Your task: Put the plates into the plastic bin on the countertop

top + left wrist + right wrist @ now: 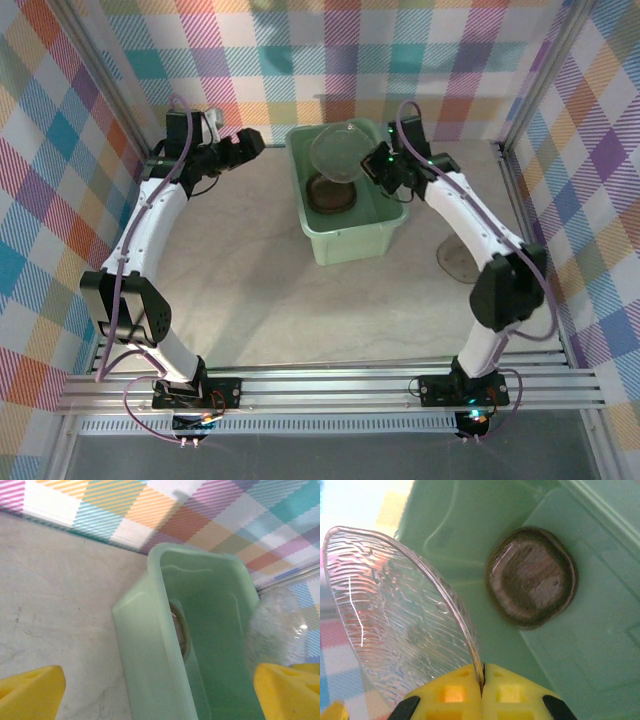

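Observation:
The plastic bin stands on the countertop at centre back. A stack of smoky brown plates lies on its floor, plain in the right wrist view. My right gripper hangs over the bin, shut on the rim of a clear ribbed plate that stands tilted on edge above the bin's far end. My left gripper is open and holds nothing, left of the bin, its yellow fingertips spread wide before the bin's wall. Another clear plate lies on the countertop, partly under the right arm.
Plaid walls close in the left, back and right sides. Aluminium rails run along the near edge by the arm bases. Open countertop lies in front of the bin.

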Robot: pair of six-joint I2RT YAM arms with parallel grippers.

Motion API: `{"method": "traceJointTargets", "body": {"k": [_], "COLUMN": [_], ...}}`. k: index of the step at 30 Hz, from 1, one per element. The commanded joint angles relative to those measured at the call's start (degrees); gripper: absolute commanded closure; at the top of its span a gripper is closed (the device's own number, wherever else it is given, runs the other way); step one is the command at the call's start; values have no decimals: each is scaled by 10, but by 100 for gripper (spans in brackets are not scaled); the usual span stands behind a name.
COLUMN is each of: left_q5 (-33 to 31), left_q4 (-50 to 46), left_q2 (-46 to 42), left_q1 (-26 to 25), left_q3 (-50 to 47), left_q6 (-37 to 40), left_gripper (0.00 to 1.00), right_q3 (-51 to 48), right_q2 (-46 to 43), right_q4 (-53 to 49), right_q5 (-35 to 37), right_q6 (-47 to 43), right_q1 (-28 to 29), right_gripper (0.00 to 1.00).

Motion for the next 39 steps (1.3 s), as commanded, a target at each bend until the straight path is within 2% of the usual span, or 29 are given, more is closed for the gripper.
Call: {"method": "traceJointTargets", "body": {"k": [1,5,9,13,20,26,39], "left_q5": [3,-30,-42,-58,-56,-46,-40], "left_q4": [34,25,12,3,1,-16,-63], "left_q2": [-9,-13,-2,8,16,22,15], "left_q1": [5,10,19,25,48,55,64], "left_q3": [0,1,3,0,-14,-6,-1], "left_q6": [3,11,15,15,9,13,39], "left_gripper": [5,5,5,5,5,5,5], "right_q3": [27,60,175,229,233,212,250], "right_q2": [30,81,148,193,216,221,278], "right_q4": [22,36,-56,-114,-109,-82,-116], "right_q5": [68,96,123,141,165,224,271], "right_q6": [119,156,172,229,273,325,376], "right_q1": [25,48,49,53,68,90,103], "right_gripper": [100,100,100,100,100,100,100]}}
